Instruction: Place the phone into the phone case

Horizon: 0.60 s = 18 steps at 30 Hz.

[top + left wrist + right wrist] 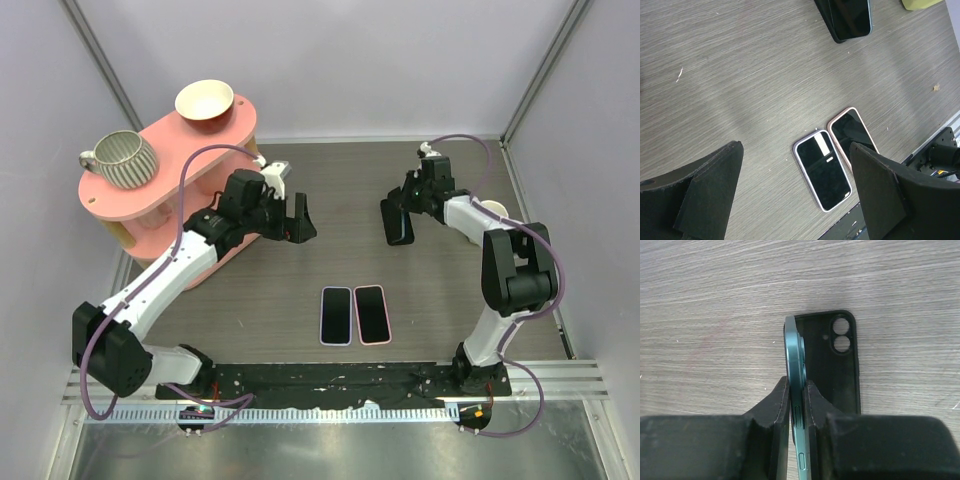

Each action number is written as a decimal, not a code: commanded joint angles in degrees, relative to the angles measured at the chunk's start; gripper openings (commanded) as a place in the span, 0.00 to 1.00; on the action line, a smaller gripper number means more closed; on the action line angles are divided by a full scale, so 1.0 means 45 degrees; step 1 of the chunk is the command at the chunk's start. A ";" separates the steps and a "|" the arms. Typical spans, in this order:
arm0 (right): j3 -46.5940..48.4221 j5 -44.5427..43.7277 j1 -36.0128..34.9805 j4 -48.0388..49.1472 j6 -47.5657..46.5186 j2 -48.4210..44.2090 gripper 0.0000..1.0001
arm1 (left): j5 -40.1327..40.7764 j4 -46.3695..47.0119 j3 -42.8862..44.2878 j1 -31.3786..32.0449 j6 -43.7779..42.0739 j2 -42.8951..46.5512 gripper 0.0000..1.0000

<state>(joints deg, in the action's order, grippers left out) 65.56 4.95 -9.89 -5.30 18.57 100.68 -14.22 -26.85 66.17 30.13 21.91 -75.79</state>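
Note:
My right gripper (797,385) is shut on a teal phone (794,355) and holds it on edge, its lower long edge at the left side of an empty black phone case (837,370). The case lies flat on the table with its camera holes at the far end. In the top view the right gripper (410,203) stands over the phone and case (397,224) at the back right. My left gripper (292,222) is open and empty, hovering over the table left of centre. In its wrist view its jaws (795,150) stand wide apart.
A purple-cased phone (336,314) and a pink-cased phone (371,313) lie side by side near the front edge. A pink stand (170,185) at the back left carries a striped mug (122,158) and a bowl (205,100). A cream cup (493,209) sits by the right arm.

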 commanded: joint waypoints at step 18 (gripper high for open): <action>-0.2067 0.4602 -0.0263 0.2210 0.2416 -0.0538 0.01 | -0.0082 -0.0302 0.0627 0.0121 -0.0143 -0.0560 0.79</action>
<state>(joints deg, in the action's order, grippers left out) 59.42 19.64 -9.43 0.43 25.76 101.51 -14.28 -28.21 66.48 30.33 20.62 -77.91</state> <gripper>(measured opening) 0.170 0.798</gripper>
